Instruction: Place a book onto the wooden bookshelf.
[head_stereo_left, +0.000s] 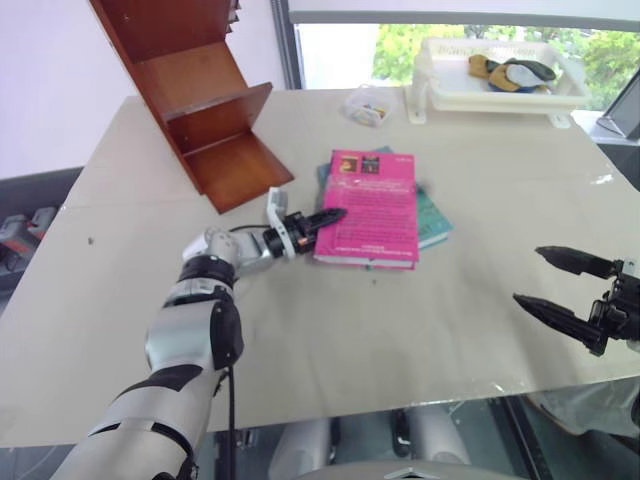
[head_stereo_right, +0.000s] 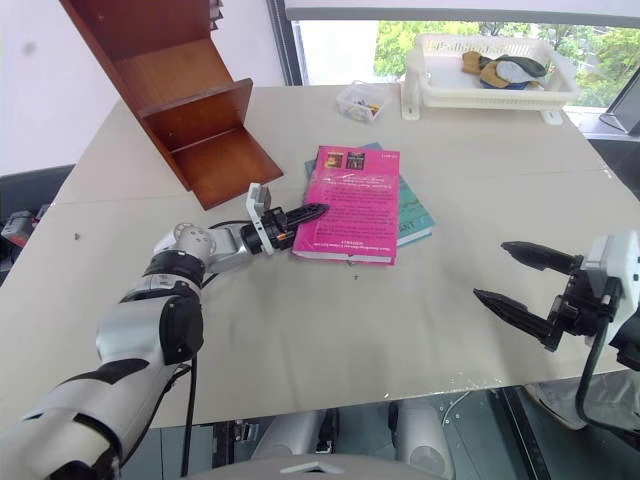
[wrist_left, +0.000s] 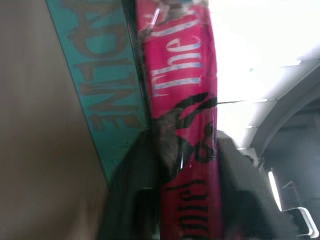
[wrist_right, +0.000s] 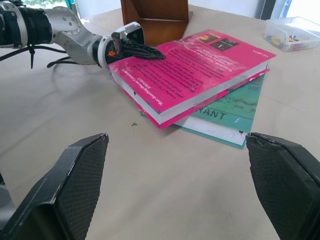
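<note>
Beige table (head_stereo_left: 330, 340) held the book (head_stereo_left: 372, 205) at centre; left gripper (head_stereo_left: 322, 221) pinched its nine-o'clock edge, right gripper (head_stereo_left: 555, 282) gaped at four o'clock.

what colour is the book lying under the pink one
Teal green book, with a white page edge; the right wrist view shows it best.

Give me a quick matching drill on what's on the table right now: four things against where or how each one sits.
Things:
1. pink book
2. teal book
3. left hand
4. right hand

States:
A. open, holding nothing
B. underneath another book
C. shut on a book's spine edge
D. lying on top of the stack

Pairs: 1-D, 2-B, 3-C, 4-A
</note>
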